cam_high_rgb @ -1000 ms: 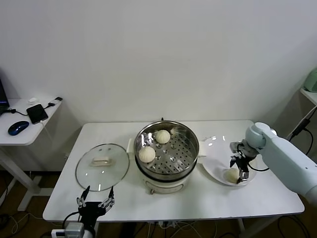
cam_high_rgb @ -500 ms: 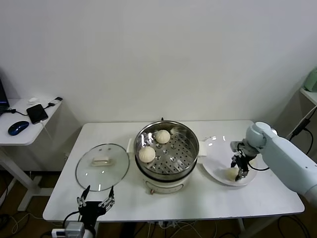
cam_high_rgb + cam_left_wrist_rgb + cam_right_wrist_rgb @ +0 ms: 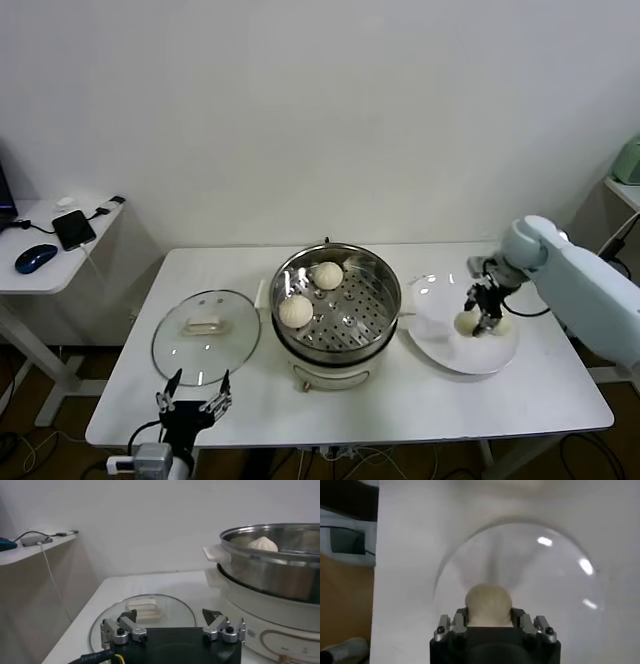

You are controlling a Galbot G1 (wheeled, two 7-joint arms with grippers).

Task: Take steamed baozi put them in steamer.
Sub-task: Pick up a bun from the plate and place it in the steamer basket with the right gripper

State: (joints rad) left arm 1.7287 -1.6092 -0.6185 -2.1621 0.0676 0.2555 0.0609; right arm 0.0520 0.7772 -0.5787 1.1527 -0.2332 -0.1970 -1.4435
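Note:
My right gripper (image 3: pixel 480 318) is shut on a cream-white baozi (image 3: pixel 466 322) and holds it a little above the white plate (image 3: pixel 450 352). In the right wrist view the bun (image 3: pixel 488 601) sits squeezed between both fingers of that gripper (image 3: pixel 489 619), with the plate (image 3: pixel 555 575) below. The shiny steamer (image 3: pixel 380 318) stands mid-table, left of the plate, with two baozi (image 3: pixel 296 311) (image 3: pixel 327 275) on its perforated tray. One of these baozi (image 3: pixel 262 543) peeks over the steamer's rim (image 3: pixel 270 560) in the left wrist view. My left gripper (image 3: pixel 190 405) (image 3: pixel 172 620) waits open at the table's front edge.
A round glass lid (image 3: pixel 205 335) (image 3: pixel 150 611) with a beige handle lies flat left of the steamer, just beyond the left gripper. A side desk (image 3: pixel 40 255) with a mouse and a phone stands off the table's left end.
The right gripper closed on the baozi that lay on the plate and raised it off the plate, drawing slightly back. The left arm stayed still.

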